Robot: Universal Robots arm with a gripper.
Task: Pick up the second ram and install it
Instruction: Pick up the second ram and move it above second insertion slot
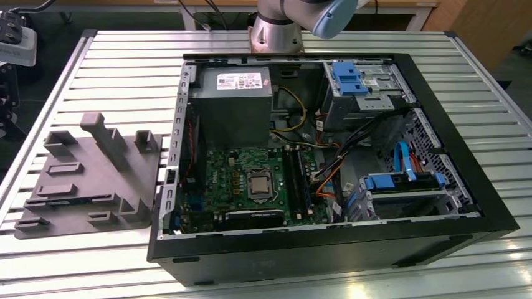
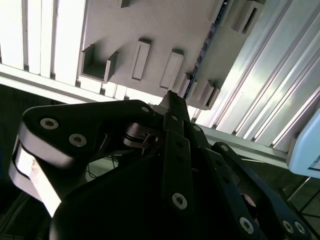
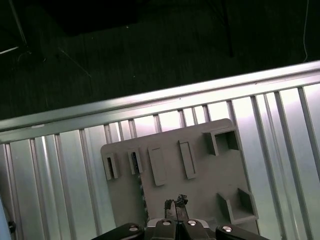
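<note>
The second ram (image 1: 73, 200) is a thin dark strip standing on edge in a slot of the grey holder tray (image 1: 62, 215), at the exterior view's left of the open computer case. In both wrist views my gripper (image 2: 170, 95) (image 3: 176, 202) hangs above that tray with its black fingers closed together and nothing between them. The ram (image 2: 205, 47) (image 3: 141, 192) sits a short way beside the fingertips, not touching them. The motherboard's long black slot rails (image 1: 295, 177) lie inside the case, right of the processor.
The black case (image 1: 332, 249) lies open on the slatted metal table (image 1: 124, 68), holding a power supply (image 1: 231, 99), blue drive brackets (image 1: 349, 78) and loose cables (image 1: 328, 177). The tray (image 3: 210, 170) has raised posts and pockets. The table's edge (image 3: 150, 107) runs close to the left of the tray in the exterior view.
</note>
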